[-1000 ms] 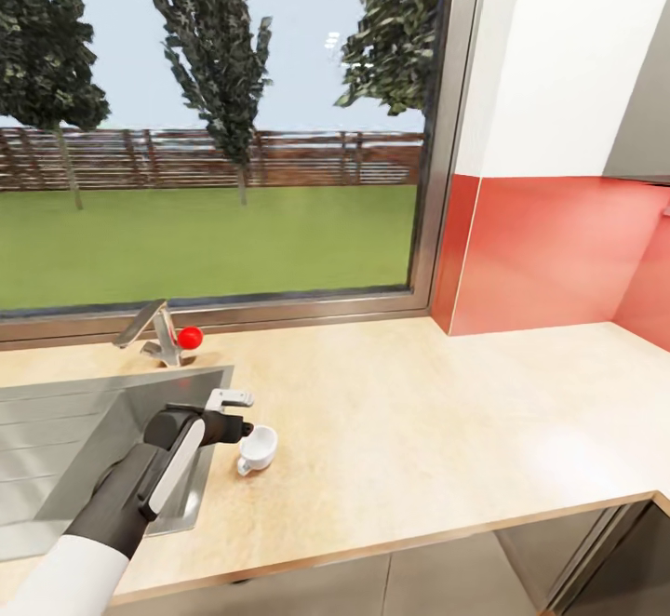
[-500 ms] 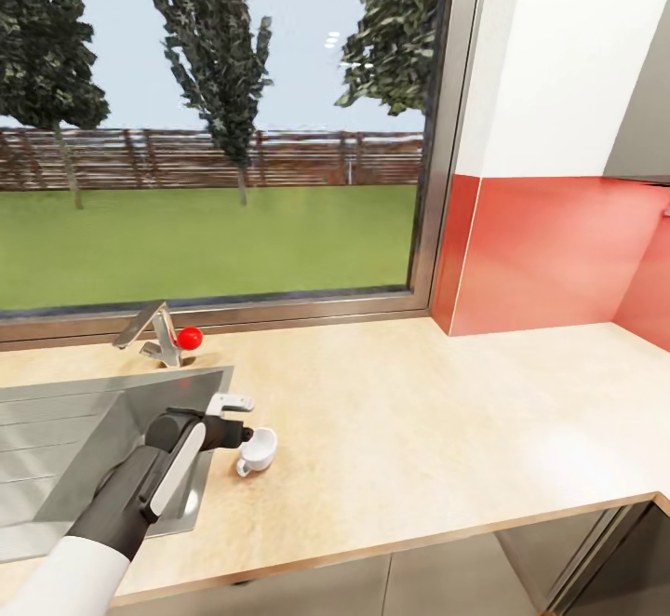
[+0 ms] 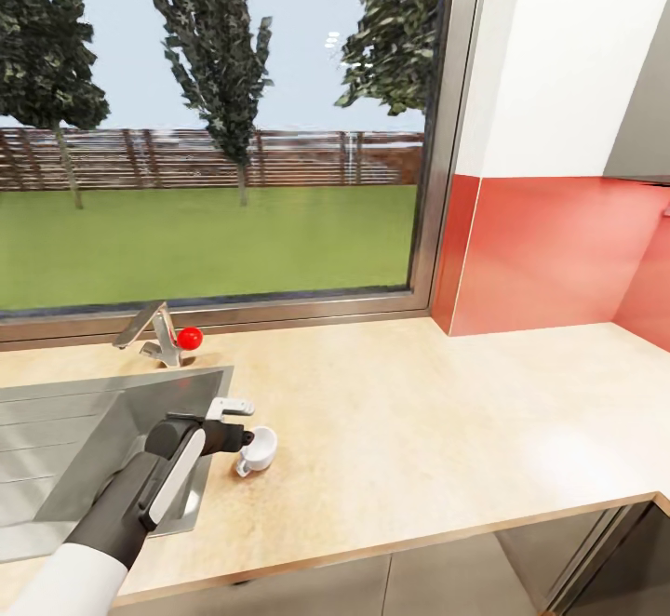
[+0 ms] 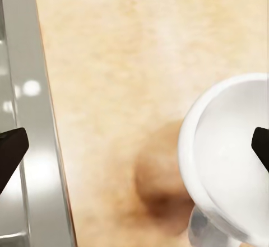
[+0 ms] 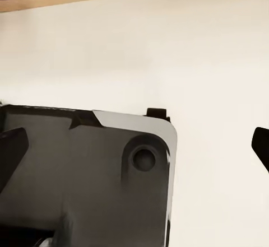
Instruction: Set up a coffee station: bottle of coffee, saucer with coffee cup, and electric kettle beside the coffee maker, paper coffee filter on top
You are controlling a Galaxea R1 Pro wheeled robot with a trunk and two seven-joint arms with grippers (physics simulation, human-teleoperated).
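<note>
A tiny white coffee cup (image 3: 258,447) with its handle toward the front stands on the light wooden countertop (image 3: 419,411), just right of the sink's corner. My left gripper (image 3: 238,421) hovers open right beside the cup, reaching over the sink's edge. In the left wrist view the cup's rim (image 4: 235,163) lies near one fingertip, and the left gripper (image 4: 134,149) is spread wide above the counter. My right gripper (image 5: 134,146) is open, with nothing in it, over a dark part of the robot. The coffee maker, kettle, saucer, filter, bottle and shelf are out of view.
A steel sink (image 3: 84,448) takes up the counter's left, with a faucet (image 3: 154,332) and a red knob (image 3: 190,338) behind it. A large window runs along the back. A red backsplash (image 3: 549,253) closes the right corner. The counter's front edge runs at the lower right.
My left gripper has sunk slightly beside the cup. The cup stays where it was.
</note>
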